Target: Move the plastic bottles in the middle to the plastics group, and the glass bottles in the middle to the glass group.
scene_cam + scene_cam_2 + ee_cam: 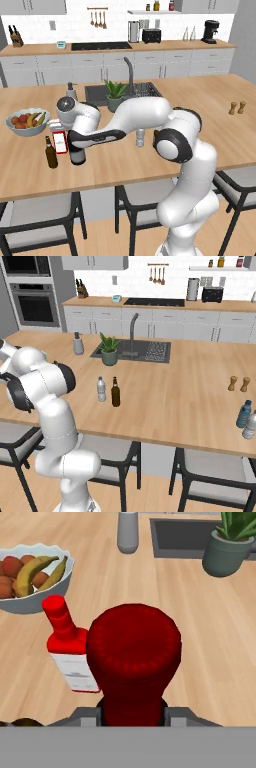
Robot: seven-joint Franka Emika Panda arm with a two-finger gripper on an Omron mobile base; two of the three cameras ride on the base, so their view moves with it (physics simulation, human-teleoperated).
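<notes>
Gripper (131, 714) clenched on wine bottle (132, 662) neck, just beside red-labelled bottle (67, 647) — lower straight, keep upright, release only once base seated on counter (150, 165).

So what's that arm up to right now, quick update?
Gripper shut on wine bottle. Bottle's base on the counter by red-labelled bottle and plain brown bottle. Water bottle and beer bottle wait mid-counter.

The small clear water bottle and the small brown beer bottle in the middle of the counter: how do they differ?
The small clear water bottle is colourless with a pale cap; the small brown beer bottle is dark with a pale label. The beer bottle is a little taller. The water bottle is nearer the robot arm. Both stand upright, side by side on the wooden counter, untouched.
</notes>
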